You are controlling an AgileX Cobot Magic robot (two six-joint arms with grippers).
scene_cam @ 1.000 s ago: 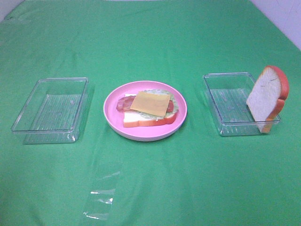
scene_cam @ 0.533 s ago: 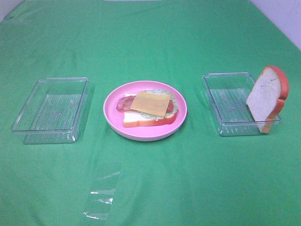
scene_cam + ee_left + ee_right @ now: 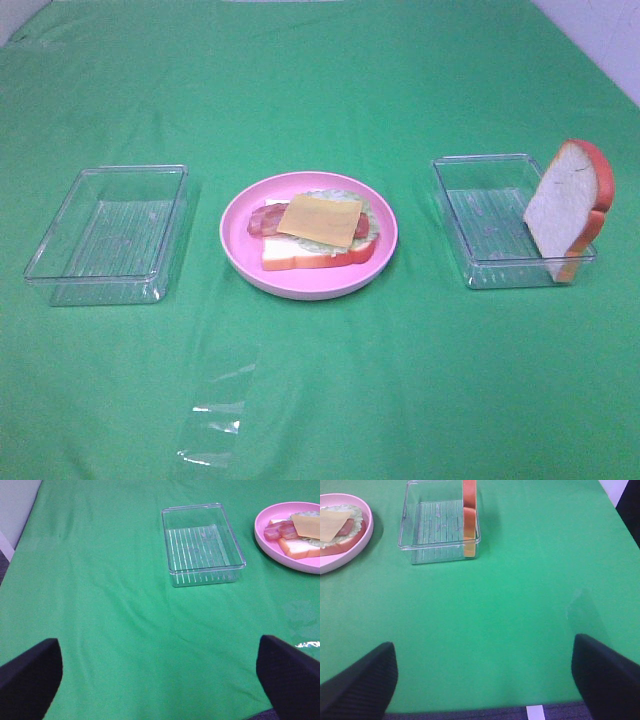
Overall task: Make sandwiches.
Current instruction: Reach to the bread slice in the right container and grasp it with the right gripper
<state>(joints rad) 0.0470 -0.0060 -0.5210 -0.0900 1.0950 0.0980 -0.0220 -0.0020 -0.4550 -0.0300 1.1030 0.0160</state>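
The counter, covered with a green cloth, is carrying everything, and the order here is going from the biggest thing down. The sandwich is being built in the middle and it is judged to be nearly finished: only the top slice is missing. Both arms are being kept back near the front edge of the counter, well apart from the things.

The left claw is being held with its jaws wide apart and nothing between them. The right claw is being held the same way, apart and empty. The next move is judged to belong to the right claw, because the last bread slice is standing on its side. A reach forward is called for, then a grip across the thin slice, a lift out of the tray, and a flat placing over the cheese.

The left tray, of clear plastic, is lying empty. The right tray is holding only the bread slice, which is leaning upright against the tray's outer end, with its orange-red crust facing away from the plate.

The pink plate is lying between the two trays and is carrying the open sandwich: a bottom slice, pale lettuce, bacon strips, and on top the cheese square.

A clear plastic wrapper is lying flat near the front edge, apart from the rest.
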